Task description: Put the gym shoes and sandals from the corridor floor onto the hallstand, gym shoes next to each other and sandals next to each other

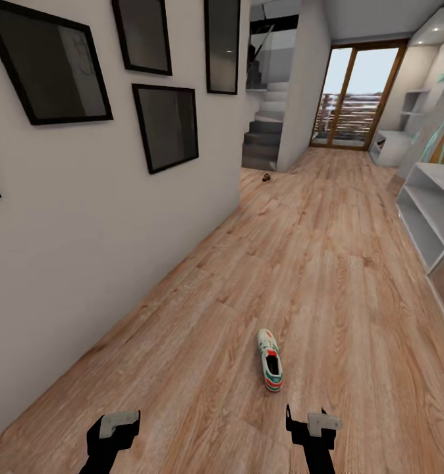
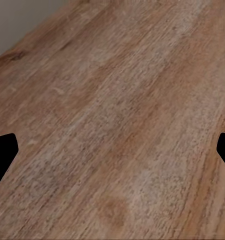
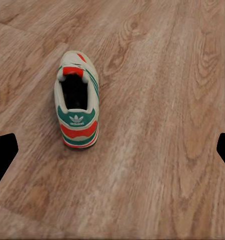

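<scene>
One gym shoe lies on the corridor floor, heel toward me, white with green stripes and a red-orange heel. It lies just ahead of my right gripper and slightly to its left. In the right wrist view the gym shoe sits ahead of the open right gripper, off toward one finger. My left gripper hangs open over bare planks, as the left wrist view confirms for the gripper. The white hallstand stands at the right edge. A small dark brown thing lies far down the corridor, too small to identify.
A white wall with dark framed pictures runs along the left. Grey stairs rise at the far end beside a glass door. Another white shelf unit stands near the door. Open floor stretches ahead.
</scene>
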Robot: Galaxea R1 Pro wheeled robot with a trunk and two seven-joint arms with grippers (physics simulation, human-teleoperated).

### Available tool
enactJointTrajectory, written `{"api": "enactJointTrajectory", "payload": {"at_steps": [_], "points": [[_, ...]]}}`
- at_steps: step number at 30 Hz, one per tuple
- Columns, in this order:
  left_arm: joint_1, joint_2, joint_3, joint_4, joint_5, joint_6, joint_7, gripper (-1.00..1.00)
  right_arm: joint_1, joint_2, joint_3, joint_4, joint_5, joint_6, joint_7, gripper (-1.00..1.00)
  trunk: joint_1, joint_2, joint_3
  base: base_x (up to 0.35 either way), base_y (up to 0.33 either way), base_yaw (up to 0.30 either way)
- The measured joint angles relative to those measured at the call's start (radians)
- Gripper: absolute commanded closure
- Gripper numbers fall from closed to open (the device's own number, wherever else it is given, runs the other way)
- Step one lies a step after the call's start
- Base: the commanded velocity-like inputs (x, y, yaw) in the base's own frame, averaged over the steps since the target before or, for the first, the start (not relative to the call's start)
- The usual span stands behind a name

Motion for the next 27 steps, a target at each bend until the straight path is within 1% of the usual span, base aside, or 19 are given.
{"api": "enactJointTrajectory", "payload": {"at_steps": [5, 20, 21, 23, 26, 27], "points": [[0.000, -0.001, -0.001, 0.000, 0.000, -0.001, 0.000, -1.00, 0.000, 0.001, 0.000, 0.000, 0.000, 0.000, -0.001, -1.00, 0.000, 0.000, 0.000, 0.000, 0.056, -0.076], [0.000, 0.000, 0.000, 0.001, 0.000, -0.001, 0.001, -1.00, 0.000, 0.001, 0.000, -0.002, 0.002, 0.000, -0.003, -1.00, 0.000, 0.000, 0.000, 0.000, 0.003, -0.004], [0.000, 0.001, 0.003, 0.001, 0.001, 0.000, 0.001, -1.00, 0.000, 0.006, 0.002, -0.002, 0.002, -0.001, -0.004, -1.00, 0.000, 0.000, 0.000, 0.000, 0.000, 0.000], [0.000, 0.001, 0.003, 0.001, 0.001, -0.001, 0.001, -1.00, 0.000, 0.007, 0.001, -0.002, 0.003, -0.001, -0.004, -1.00, 0.000, 0.000, 0.000, 0.000, 0.000, 0.000], [0.000, 0.001, 0.001, 0.001, -0.001, -0.001, 0.001, -1.00, 0.000, 0.006, 0.000, -0.003, 0.003, -0.002, -0.004, -1.00, 0.000, 0.000, 0.000, 0.000, 0.000, 0.000], [0.000, 0.000, -0.002, -0.001, -0.005, -0.002, 0.003, -1.00, 0.000, 0.002, -0.003, -0.008, 0.004, -0.002, -0.003, -1.00, 0.000, 0.000, 0.000, 0.000, 0.000, 0.000]]}}
